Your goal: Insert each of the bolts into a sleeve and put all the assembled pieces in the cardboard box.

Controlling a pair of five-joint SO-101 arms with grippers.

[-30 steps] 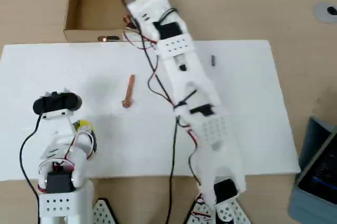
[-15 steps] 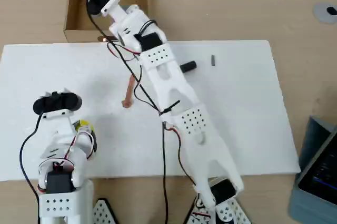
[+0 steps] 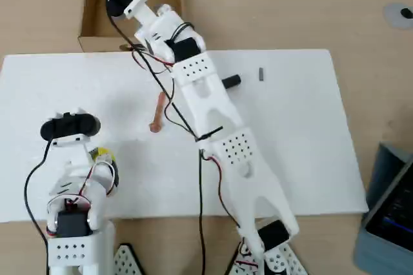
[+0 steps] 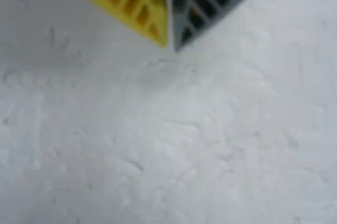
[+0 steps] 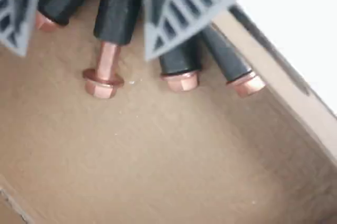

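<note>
My right gripper [image 5: 87, 50] hangs inside the cardboard box [image 3: 97, 10], open, its grey fingers [image 5: 195, 8] astride two black sleeves. One of them, an assembled piece [image 5: 116, 19], has its copper bolt partly sticking out. Two more assembled pieces [image 5: 181, 66] lie against the box wall. On the white mat [image 3: 84, 81] lie a loose copper bolt [image 3: 157, 112] and, beside the right arm, a loose black sleeve [image 3: 231, 81]. My left gripper [image 4: 171, 42] is shut with nothing in it, just over the mat near the front left [image 3: 102, 155].
The right arm [image 3: 219, 120] stretches diagonally across the mat from the front edge to the box. A small grey piece [image 3: 261, 73] lies on the mat's far right part. A blue-grey bin [image 3: 387, 217] stands off the mat at the right.
The right arm swung left from the box's right edge to over its inside during the first half second. Since then it has hardly moved. The left arm kept still.
</note>
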